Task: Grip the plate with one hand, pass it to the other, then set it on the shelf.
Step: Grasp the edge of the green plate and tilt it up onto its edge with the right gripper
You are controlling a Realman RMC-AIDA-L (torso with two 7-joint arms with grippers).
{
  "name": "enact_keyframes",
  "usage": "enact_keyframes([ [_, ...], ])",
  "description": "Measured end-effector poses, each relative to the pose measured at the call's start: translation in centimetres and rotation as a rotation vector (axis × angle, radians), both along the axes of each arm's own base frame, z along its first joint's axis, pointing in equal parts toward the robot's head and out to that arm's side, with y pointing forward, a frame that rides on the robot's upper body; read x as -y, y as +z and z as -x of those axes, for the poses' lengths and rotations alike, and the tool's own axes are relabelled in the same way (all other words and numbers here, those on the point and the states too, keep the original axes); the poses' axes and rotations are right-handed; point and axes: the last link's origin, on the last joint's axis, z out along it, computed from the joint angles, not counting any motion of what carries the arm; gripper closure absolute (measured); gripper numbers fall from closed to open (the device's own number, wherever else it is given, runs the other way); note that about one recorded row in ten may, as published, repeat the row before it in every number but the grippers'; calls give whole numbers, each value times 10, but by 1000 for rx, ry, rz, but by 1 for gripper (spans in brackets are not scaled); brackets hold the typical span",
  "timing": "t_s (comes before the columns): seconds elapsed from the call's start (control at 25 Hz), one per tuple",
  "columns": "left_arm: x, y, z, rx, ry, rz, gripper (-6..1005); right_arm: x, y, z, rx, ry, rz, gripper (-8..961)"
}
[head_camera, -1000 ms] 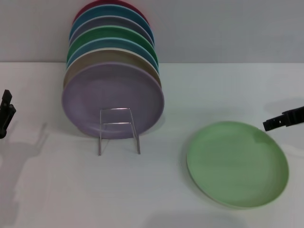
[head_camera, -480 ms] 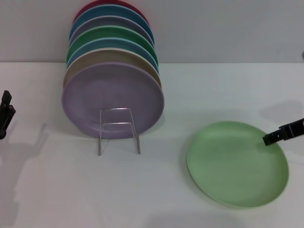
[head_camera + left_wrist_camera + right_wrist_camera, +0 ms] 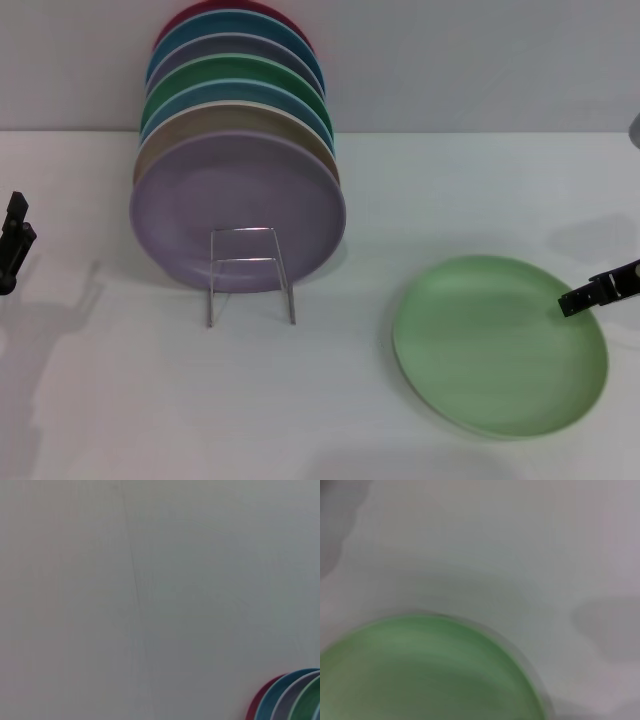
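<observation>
The task had barely begun. The plate (image 3: 500, 345), pale mint green, round, with a shallow raised rim, lay flat on the white worktop (image 3: 300, 400) at the robot's right, not yet lifted, well apart from the shelf (image 3: 250, 275). That thin silver wire rack stood to the left, already carrying a row of upright coloured plates with a lilac plate (image 3: 238, 210) foremost. The right claw (image 3: 598, 292) hovered at the plate's far right edge; whether it was released or clenched could not be told, nor whether it touched the rim. The left claw (image 3: 14, 245) waited at the worktop's left edge, its state also unclear. Grasping, handover and shelving all remained.
</observation>
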Motion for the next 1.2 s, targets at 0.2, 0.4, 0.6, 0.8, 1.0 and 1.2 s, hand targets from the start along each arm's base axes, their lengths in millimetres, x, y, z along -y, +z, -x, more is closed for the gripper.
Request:
enact_keyframes([
  [0.2, 0, 0, 0, 0, 0, 1, 201, -1, -8, 0, 11, 8, 22, 227],
  [0.4, 0, 0, 0, 0, 1, 2, 202, -1, -15, -1, 16, 8, 41, 228],
  [0.6, 0, 0, 0, 0, 1, 2, 202, -2, -16, -2, 15, 9, 38, 257],
  [0.8, 0, 0, 0, 0, 1, 2, 202, -2, -18, -3, 14, 6, 42, 307],
  [1.0, -1, 0, -1, 0, -3, 2, 202, -2, -19, -2, 17, 13, 51, 415],
  [1.2, -2, -1, -2, -1, -6, 3, 202, 0, -21, -2, 28, 22, 65, 577],
])
